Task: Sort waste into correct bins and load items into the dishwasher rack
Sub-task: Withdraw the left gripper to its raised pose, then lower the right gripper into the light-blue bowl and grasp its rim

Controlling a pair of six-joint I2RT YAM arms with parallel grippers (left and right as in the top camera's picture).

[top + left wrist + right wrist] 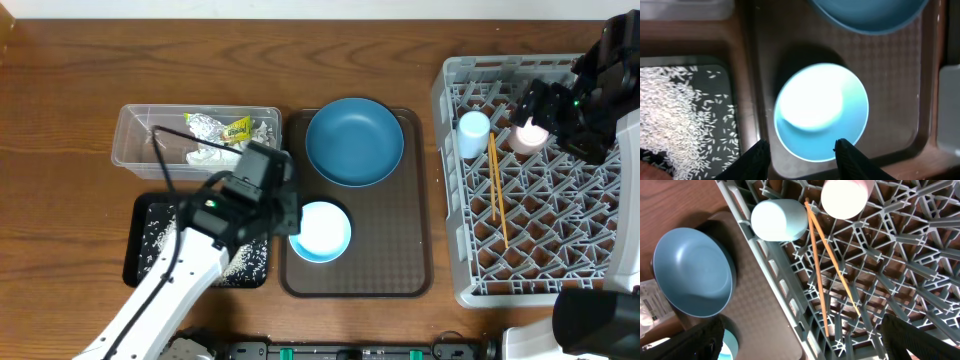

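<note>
1. The wooden bench [60, 100] carries everything.
2. The grey rack [445, 180] sits at the right end and holds two cups and the chopsticks.
3. The brown tray [390, 250] lies just left of the rack, with the plate and bowl on it.
4. The blue plate [354, 141] fills the tray's far half.
5. The clear tub [135, 140], with crumpled wrappers [215, 130] inside, stands left of the plate.
6. The black tray [150, 235], scattered with rice, lies in front of the tub.
7. The left gripper [802, 152] hovers over the bowl's left rim, released and empty.
8. The right gripper [802, 340] hangs over the rack near the pink cup, fingers spread wide, holding nothing.
9. The white-and-blue bowl [322, 230] rests on the tray's near-left part.
10. The light blue cup [473, 132] sits by the rack's left wall, with the pink cup [530, 135] to its right.
11. The chopsticks [497, 190] lie on the grid between the cups, reaching toward the near side.
</note>
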